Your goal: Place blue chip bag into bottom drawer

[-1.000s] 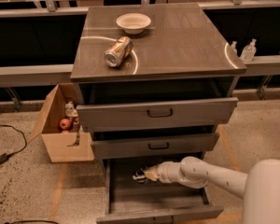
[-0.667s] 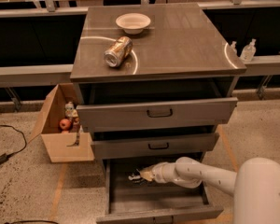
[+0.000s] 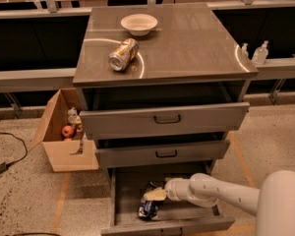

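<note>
The pincer [image 3: 154, 194] sits low inside the open bottom drawer [image 3: 124, 200], right over the blue chip bag [image 3: 148, 209]. It is spread, not pinching the foil. The bag lies on the drawer floor near the front. If the foil snags, pulling back could drag it out. Lifting too steeply could knock the arm against the middle drawer [image 3: 137, 156] overhead.
</note>
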Controlling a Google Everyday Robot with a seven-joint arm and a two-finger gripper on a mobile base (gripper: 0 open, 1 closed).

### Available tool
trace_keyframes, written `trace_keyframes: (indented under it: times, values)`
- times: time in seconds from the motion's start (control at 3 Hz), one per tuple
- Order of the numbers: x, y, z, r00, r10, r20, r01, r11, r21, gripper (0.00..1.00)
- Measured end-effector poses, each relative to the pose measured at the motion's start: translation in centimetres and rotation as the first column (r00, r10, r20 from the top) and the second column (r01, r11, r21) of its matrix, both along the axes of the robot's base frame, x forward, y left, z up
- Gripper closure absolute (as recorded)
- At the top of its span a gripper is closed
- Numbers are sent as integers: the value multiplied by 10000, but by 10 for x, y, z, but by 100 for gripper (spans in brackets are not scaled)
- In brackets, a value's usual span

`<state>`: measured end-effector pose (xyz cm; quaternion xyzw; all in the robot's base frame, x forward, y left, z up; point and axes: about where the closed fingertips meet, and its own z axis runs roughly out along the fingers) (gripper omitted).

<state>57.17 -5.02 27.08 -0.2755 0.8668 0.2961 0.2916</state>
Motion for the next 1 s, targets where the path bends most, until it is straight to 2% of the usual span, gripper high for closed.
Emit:
trace_keyframes:
  times: [0.33, 0.67, 1.0]
  values:
    - [-33, -41, 7, 9962, -785, -367, 772, 9964, -350, 39]
    - [-63, -85, 18, 9813, -1811, -651, 1748, 9803, -921, 62]
    - [-67, -80, 17, 9833, -1685, -687, 1619, 9825, -924, 61]
